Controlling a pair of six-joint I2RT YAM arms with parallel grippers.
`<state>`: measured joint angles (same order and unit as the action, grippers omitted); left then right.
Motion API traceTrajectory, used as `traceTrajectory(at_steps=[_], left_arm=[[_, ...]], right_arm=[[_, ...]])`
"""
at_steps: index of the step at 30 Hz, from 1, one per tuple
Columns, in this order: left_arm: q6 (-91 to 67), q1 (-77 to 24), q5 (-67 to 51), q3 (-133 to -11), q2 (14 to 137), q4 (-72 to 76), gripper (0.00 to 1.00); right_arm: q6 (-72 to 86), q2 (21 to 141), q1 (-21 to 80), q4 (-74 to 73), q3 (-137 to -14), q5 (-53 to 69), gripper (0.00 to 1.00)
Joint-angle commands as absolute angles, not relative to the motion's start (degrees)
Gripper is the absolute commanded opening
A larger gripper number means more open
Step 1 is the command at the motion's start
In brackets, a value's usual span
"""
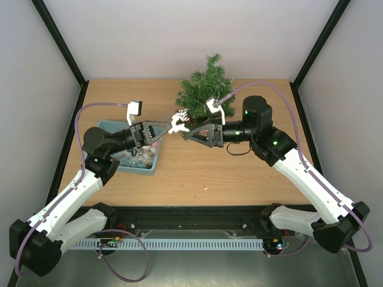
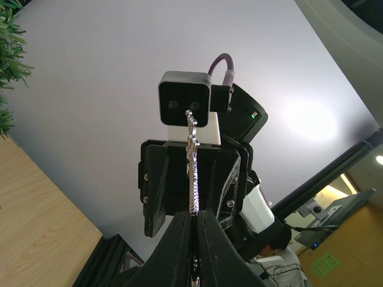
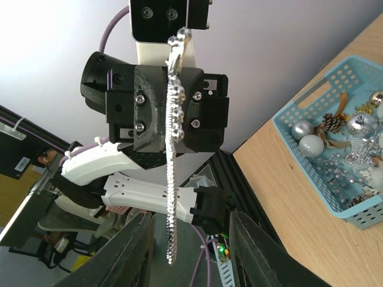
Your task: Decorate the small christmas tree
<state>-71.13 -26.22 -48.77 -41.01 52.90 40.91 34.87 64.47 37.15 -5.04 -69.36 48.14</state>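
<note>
Nearest us, below and behind the left fingers, sits the teal basket [image 1: 154,161] with silver baubles [image 3: 302,128] and a pine cone [image 3: 332,122] inside. Above its far corner the left gripper [image 1: 169,128] points to the right, its fingers [image 2: 179,239] pressed together on the white reindeer ornament [image 1: 178,122] — we see it pinched by one end, the antlers jutting out past the tips. Facing it tip to tip, the right gripper [image 1: 187,136] has its fingers [image 3: 128,257] parted, one on each side of the ornament's free end. In its wrist view a gap shows between the glittery edge and either finger, so nothing touches there. Beyond both sets of fingertips, toward the back edge of the table [image 1: 239,179], the small christmas tree [image 1: 206,86] stands upright — close behind the ornament and just past the right gripper.
</note>
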Motion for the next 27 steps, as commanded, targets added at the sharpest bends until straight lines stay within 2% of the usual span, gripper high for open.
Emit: traceTrajectory(at_steps=[1,18,27], left_arm=[[-71.0,-26.7,-48.6,-42.5,53.0,44.8,0.02],[-70.5,-27.4,-48.4,-41.3,53.0,44.5,0.02],[-70.3,-27.5,-48.4,-41.0,53.0,44.5,0.02]], right_arm=[[33.7,64.8,37.4,-5.5,-71.0,47.8,0.35],[33.9,64.1,37.4,-4.3,-71.4,46.6,0.27],[33.9,64.0,37.4,-3.9,-71.6,46.5,0.17]])
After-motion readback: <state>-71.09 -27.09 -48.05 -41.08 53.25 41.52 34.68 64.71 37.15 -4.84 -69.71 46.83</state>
